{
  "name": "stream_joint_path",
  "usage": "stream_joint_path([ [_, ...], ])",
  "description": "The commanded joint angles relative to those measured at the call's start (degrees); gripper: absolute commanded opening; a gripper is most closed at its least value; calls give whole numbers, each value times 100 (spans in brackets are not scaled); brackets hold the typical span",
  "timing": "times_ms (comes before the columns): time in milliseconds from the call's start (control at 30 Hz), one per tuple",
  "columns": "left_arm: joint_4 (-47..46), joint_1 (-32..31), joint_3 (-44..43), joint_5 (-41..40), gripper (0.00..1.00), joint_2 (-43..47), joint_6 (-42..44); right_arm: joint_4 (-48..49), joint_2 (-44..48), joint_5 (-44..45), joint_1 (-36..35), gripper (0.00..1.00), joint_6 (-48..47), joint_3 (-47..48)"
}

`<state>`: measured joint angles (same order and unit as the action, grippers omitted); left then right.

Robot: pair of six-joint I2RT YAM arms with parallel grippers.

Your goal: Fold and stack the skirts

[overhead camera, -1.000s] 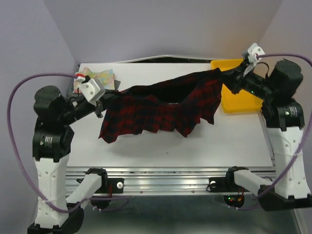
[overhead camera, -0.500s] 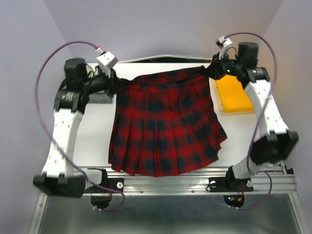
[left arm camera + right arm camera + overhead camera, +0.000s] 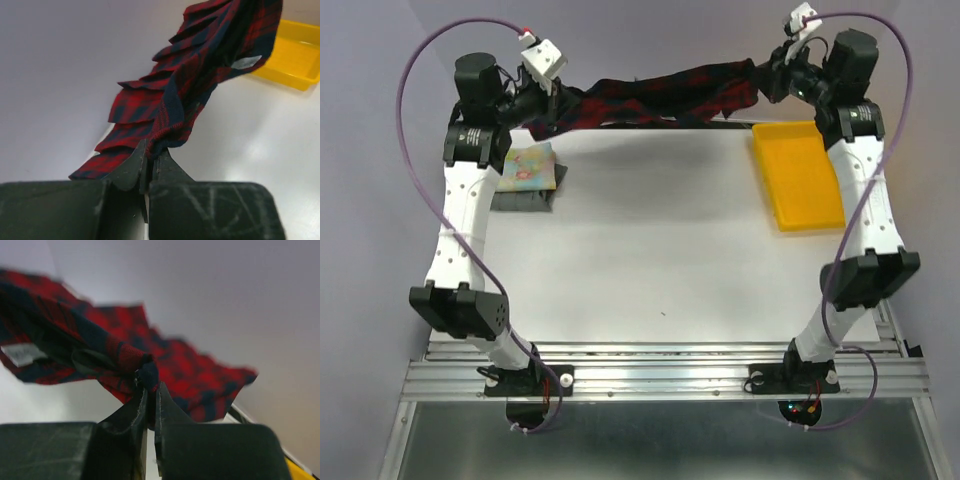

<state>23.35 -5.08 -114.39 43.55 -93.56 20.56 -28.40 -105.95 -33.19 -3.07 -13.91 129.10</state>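
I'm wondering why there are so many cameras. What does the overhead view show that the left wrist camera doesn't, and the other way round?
Only the overhead view shows both arms whole, the right gripper pinching the other end of the plaid skirt, and the floral skirt lying on the grey skirt. Only the left wrist view shows, close up, the left gripper shut on the cloth's edge, and a white label. Both show the plaid skirt held in the air, the white table and the yellow tray.

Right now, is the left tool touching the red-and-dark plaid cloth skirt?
Touching. The left wrist view shows the left tool shut on an edge of the red-and-dark plaid cloth skirt, with the cloth pinched inside it.
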Motion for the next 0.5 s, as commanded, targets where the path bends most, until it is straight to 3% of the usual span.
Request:
stream_joint_path([
  [0, -646, 122, 1652, 382, 0, 1301, 1176, 985, 1338, -485, 184, 1, -1180, -2191],
  [100, -850, -71, 3349, 312, 0, 2023, 2231, 1222, 2042, -969, 184, 2, -2128, -4064],
  [133, -728, -115, 3718, 286, 1, 2165, 2486, 1162, 2165, -1066, 132, 15, -2516, -4425],
  [167, -623, -177, 4087, 199, 9, 2314, 2923, 761, 2271, -1110, 131, 27, -2894, -4742],
  [200, -221, -247, 4657, 189, 14, 2551, 3128, 462, 2429, -1119, 79, 45, -3698, -5180],
  [233, 105, -256, 4871, 189, 18, 2675, 3374, 15, 2500, -1163, 79, 55, -4211, -5323],
  [267, 439, -283, 5195, 189, 26, 2911, 3933, -1025, 2579, -1190, 79, 63, -4938, -5534],
  [300, 781, -300, 5312, 189, 40, 3061, 4139, -1384, 2693, -1199, 79, 73, -5015, -5658],
  [333, 1298, -309, 5391, 189, 53, 3202, 4271, -1587, 2990, -1094, 79, 95, -4981, -5781],
  [367, 1486, -309, 5488, 137, 70, 3552, 4351, -1633, 3175, -1024, 79, 100, -4850, -5904],
  [433, 1848, -309, 5497, 101, 96, 3861, 4308, -1537, 3624, -865, 79, 100, -4605, -6150],
  [467, 1892, -309, 5471, 49, 99, 4011, 4229, -1284, 3695, -812, 79, 100, -4377, -6168],
])
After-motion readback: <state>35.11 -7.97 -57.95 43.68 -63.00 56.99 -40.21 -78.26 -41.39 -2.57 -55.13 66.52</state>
